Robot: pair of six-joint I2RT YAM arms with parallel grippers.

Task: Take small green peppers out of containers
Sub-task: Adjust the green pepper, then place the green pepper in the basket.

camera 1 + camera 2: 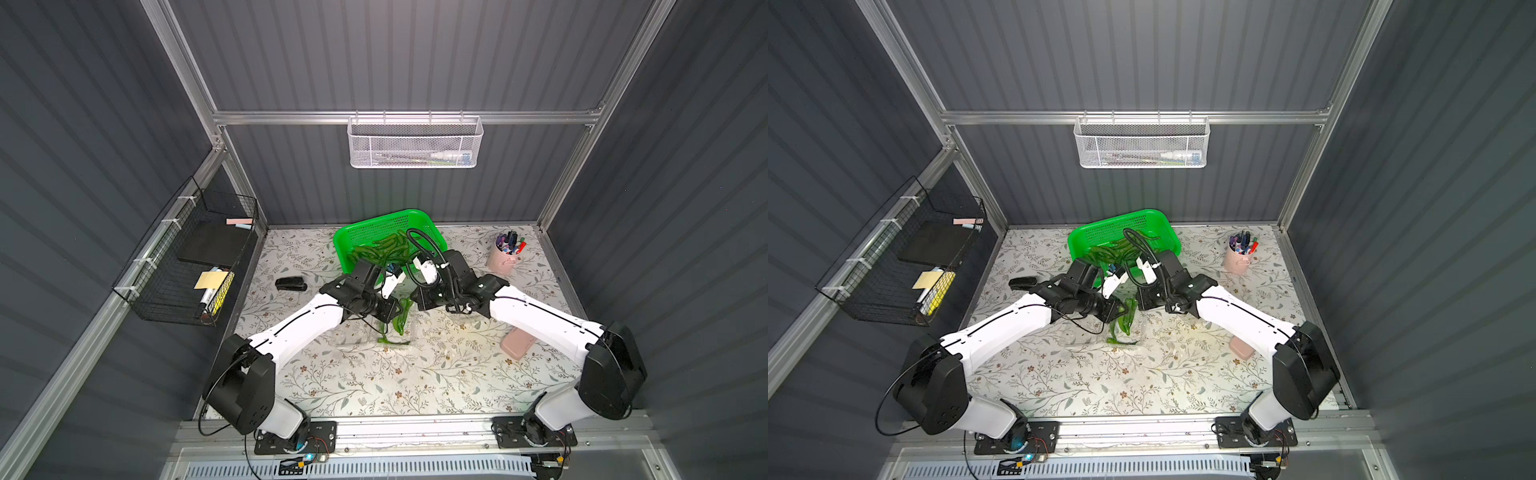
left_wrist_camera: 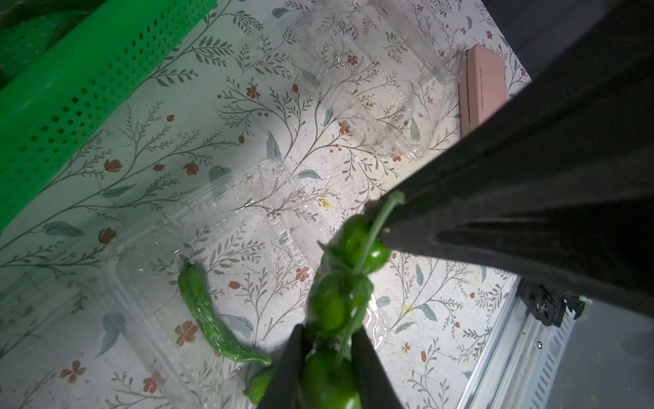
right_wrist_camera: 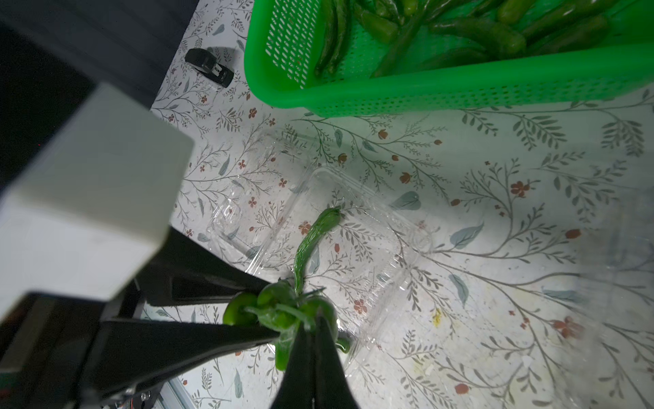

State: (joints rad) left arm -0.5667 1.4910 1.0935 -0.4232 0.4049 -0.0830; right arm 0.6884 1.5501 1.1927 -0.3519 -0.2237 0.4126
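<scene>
Left claw (image 2: 328,333) clamps peppers (image 2: 327,302), wrist views only

This is a robot lab work cell. Grey ribbed wall panels (image 1: 415,54) on an aluminium frame (image 1: 407,117) box it in. A left arm (image 1: 299,328) and a right arm (image 1: 536,320) are bolted to a rail (image 1: 415,432) along the lower edge. A white mesh basket (image 1: 415,143) hangs at upper centre. A black wire basket (image 1: 187,266) of markers and sticky notes is at left, and a pink cup of pens (image 1: 505,257) at right.
</scene>
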